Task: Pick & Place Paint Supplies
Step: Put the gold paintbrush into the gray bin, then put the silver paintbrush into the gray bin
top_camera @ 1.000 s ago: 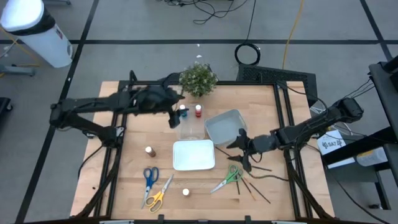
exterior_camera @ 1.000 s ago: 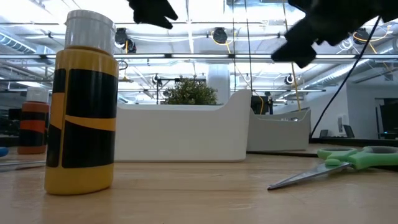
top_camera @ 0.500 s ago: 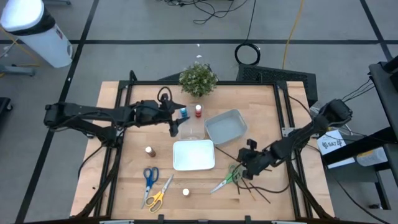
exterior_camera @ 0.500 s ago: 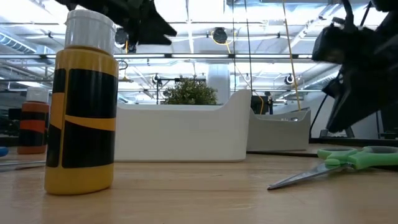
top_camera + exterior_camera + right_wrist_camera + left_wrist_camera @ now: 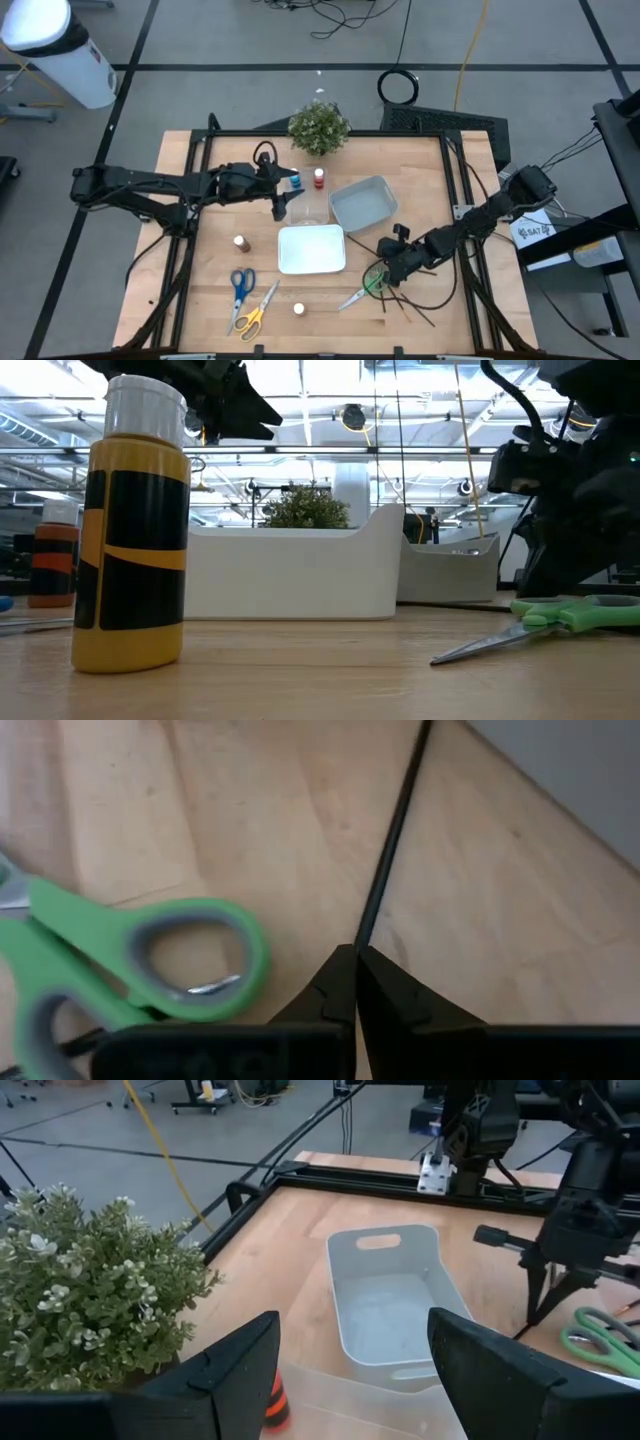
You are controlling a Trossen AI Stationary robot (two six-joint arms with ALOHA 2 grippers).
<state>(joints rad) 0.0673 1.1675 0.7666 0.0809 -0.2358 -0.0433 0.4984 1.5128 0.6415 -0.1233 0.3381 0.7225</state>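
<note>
Brush (image 5: 392, 840): thin, light, stiff, likely slippery; we pinch its end in the right gripper (image 5: 355, 958), left gripper (image 5: 350, 1370) wide.

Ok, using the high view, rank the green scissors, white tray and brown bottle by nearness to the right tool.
From the right tool:
1. Green scissors, right beside it.
2. White tray, table centre.
3. Brown bottle, beyond the tray, left side.
</note>
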